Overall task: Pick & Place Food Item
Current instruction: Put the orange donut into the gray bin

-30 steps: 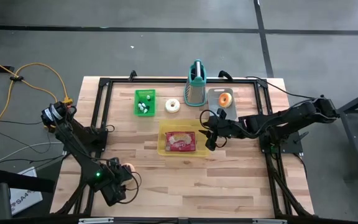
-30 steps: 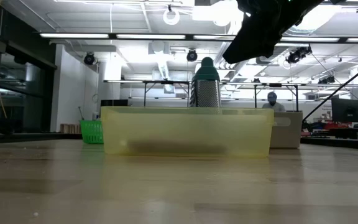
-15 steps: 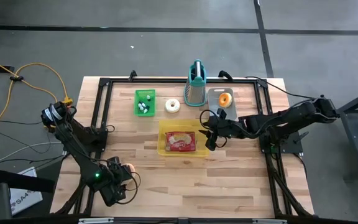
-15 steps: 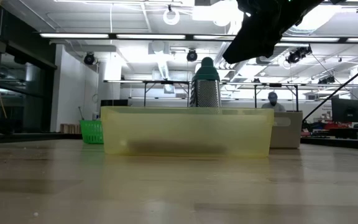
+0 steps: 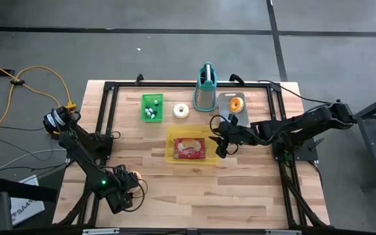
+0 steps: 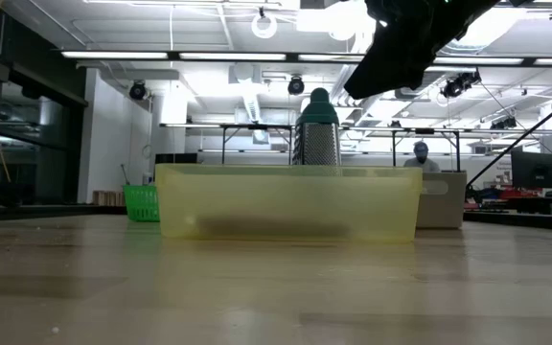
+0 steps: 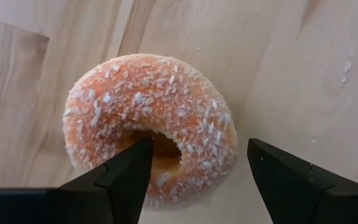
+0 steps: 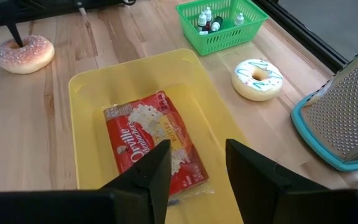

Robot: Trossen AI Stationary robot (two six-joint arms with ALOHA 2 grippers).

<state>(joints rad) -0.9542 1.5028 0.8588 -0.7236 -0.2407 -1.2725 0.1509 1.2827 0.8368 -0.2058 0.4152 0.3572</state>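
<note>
An orange, coconut-sprinkled donut (image 7: 151, 118) lies flat on the wooden table near its front left corner (image 5: 136, 176). My left gripper (image 7: 197, 149) points down over it and is open. One finger stands over the donut's hole and the other beyond its outer edge, so they straddle one side of the ring. My right gripper (image 5: 219, 145) hangs open and empty above the right end of a yellow bin (image 5: 172, 147). The bin holds a red popcorn packet (image 8: 154, 143). My left gripper comes at the donut from above, with one finger (image 7: 129, 174) at the hole and the other (image 7: 284, 180) outside the ring. I cannot tell whether either finger touches the donut.
At the back stand a green basket of small bottles (image 5: 152, 108), a white frosted donut (image 5: 182, 111), a teal-handled grater (image 5: 205, 91) and a grey board (image 5: 227, 112) bearing an orange donut (image 5: 236, 103). A black frame runs around the table's edges.
My left gripper has come down closer over the coconut donut, still open. The donut has stayed where it was.
</note>
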